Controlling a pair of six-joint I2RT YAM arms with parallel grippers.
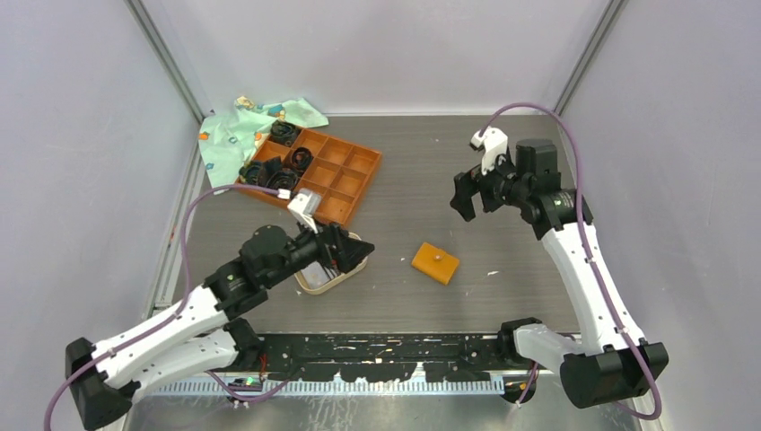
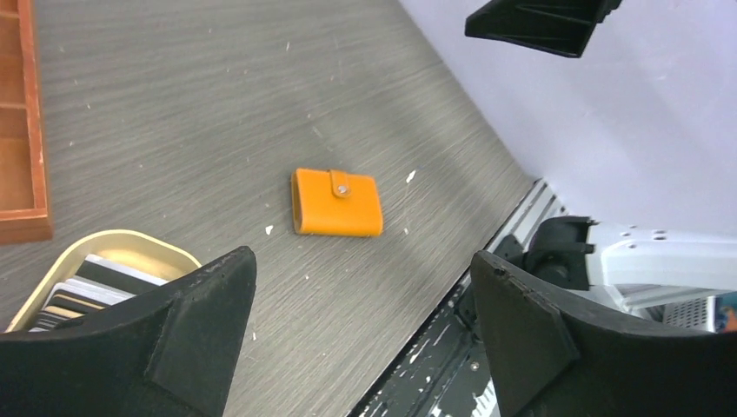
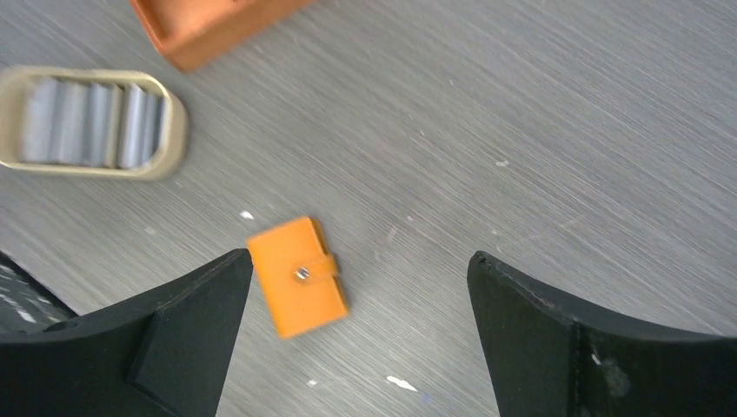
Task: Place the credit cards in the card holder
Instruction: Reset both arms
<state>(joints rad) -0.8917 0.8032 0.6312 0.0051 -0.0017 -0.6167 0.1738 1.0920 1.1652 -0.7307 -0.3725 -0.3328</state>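
The card holder [image 1: 435, 262] [image 2: 337, 202] [image 3: 299, 276] is a small orange wallet, snapped shut, lying flat on the table near the middle. The credit cards [image 3: 89, 122] [image 2: 76, 289], grey and silver, stand in an oval tan-rimmed dish [image 1: 307, 285] [image 2: 122, 240] [image 3: 176, 128] left of the wallet. My left gripper [image 1: 352, 251] [image 2: 363, 330] hangs open over the dish's right end, nothing between its fingers. My right gripper [image 1: 467, 193] [image 3: 360, 334] is open, raised above the table beyond the wallet, holding nothing.
A large orange-brown compartment tray [image 1: 345, 175] [image 2: 19, 130] [image 3: 204, 26] holds black coiled items at the back left, with a patterned green cloth [image 1: 235, 126] behind it. The black front rail [image 1: 386, 346] runs along the near edge.
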